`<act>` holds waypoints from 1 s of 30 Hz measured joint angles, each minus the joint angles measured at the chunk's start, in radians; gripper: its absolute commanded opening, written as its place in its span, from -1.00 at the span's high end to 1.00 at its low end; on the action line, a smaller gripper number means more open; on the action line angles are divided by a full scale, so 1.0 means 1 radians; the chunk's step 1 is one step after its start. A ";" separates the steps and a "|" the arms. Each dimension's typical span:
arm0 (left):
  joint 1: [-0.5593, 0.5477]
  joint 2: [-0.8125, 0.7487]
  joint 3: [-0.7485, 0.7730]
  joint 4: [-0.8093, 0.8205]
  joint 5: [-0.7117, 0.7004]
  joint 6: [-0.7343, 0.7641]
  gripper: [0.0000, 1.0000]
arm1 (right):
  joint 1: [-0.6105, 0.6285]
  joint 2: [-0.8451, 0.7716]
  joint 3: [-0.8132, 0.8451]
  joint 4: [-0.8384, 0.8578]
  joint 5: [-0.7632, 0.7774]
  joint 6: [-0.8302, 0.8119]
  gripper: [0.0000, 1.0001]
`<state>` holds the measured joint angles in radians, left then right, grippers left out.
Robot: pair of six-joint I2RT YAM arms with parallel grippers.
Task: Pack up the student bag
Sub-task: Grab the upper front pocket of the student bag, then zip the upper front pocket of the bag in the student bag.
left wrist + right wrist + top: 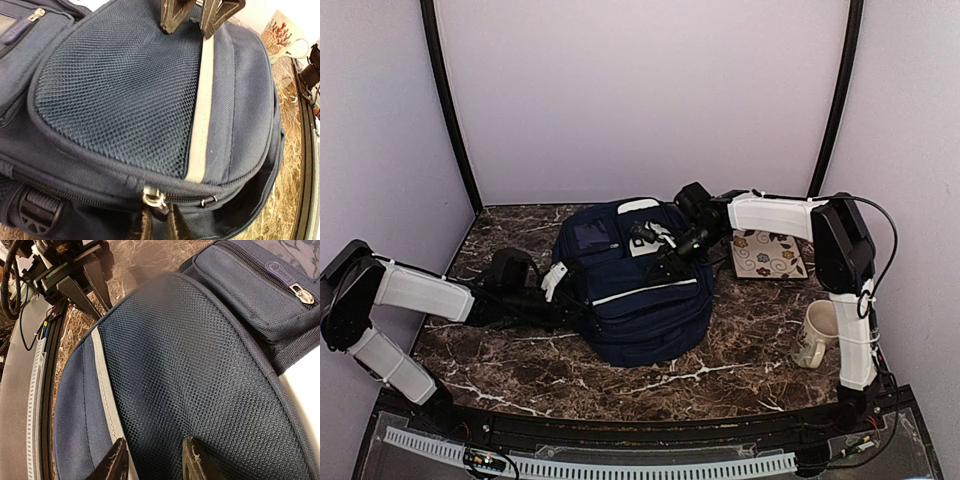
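The student bag (640, 295) is a navy backpack lying flat mid-table, with a mesh front pocket (125, 95) and a pale stripe (200, 125). My left gripper (558, 285) is at the bag's left side. In the left wrist view it (161, 225) is shut on the dark tab of a metal zip pull (154, 198) on the main zip. My right gripper (672, 262) is over the bag's top right. In the right wrist view it (152, 462) is open, its fingertips (114, 462) resting at the mesh pocket (200, 370) beside the stripe (102, 380).
A cream mug (817, 335) with a coral print stands at the right, next to the right arm's base; it also shows in the left wrist view (282, 35). A floral-patterned flat card or book (767, 254) lies at back right. A white item (638, 206) shows at the bag's far end.
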<state>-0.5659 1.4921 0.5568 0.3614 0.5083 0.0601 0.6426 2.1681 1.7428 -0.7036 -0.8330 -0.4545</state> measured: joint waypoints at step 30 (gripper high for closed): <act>-0.272 -0.051 0.040 -0.110 -0.176 -0.098 1.00 | 0.103 0.134 0.157 0.071 0.017 0.239 0.34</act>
<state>-0.8383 1.4406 0.5972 0.2512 0.3321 -0.0383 0.7460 2.3020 1.8999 -0.6331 -0.8158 -0.2157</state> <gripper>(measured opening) 0.024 0.332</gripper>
